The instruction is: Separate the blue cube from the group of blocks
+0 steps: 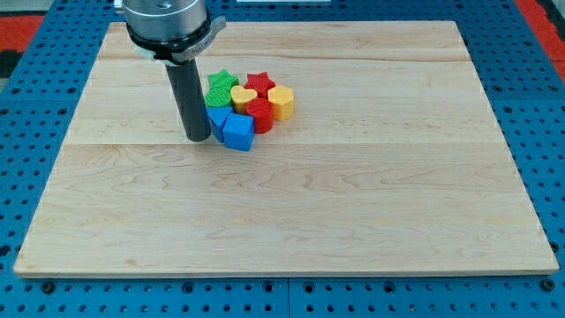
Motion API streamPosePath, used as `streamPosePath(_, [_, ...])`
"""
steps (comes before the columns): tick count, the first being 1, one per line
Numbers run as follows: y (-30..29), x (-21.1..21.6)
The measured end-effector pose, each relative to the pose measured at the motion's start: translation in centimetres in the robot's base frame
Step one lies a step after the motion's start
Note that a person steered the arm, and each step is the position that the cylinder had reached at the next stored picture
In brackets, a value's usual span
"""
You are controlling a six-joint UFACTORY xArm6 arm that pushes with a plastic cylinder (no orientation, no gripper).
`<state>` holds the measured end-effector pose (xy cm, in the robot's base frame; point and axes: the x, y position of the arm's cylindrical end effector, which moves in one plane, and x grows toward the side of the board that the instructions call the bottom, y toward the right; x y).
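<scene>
The blue cube [238, 132] sits at the lower left of a tight cluster of blocks on the wooden board [291, 203]. A second blue block [217, 117] touches it on its upper left. My tip [198, 138] rests on the board just left of these two blue blocks, very close to the second one. Above them lie a green star [222, 86], a yellow heart [243, 96], a red star [260, 84], a red block [259, 115] and a yellow block [281, 102].
The board lies on a blue pegboard surface [35, 132]. The rod's mount [168, 22] hangs over the board's upper left. A red strip [543, 22] shows at the view's top right.
</scene>
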<state>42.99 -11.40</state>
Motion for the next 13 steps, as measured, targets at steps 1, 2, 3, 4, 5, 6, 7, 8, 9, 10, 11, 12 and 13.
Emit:
streamPosePath(1, [-1.3, -0.3])
streamPosePath(2, [-3.0, -2.4])
streamPosePath(3, [-2.1, -3.1])
streamPosePath(4, [3.5, -3.3])
streamPosePath(5, [4.9, -2.5])
streamPosePath(6, [5.0, -0.6])
streamPosePath(7, [5.5, 1.6])
streamPosePath(8, [7.0, 3.6])
streamPosePath(9, [10.8, 4.1])
streamPosePath(10, [15.5, 4.1])
streamPosePath(11, [18.8, 4.3])
streamPosePath(12, [20.7, 4.6])
streamPosePath(13, [22.2, 4.6])
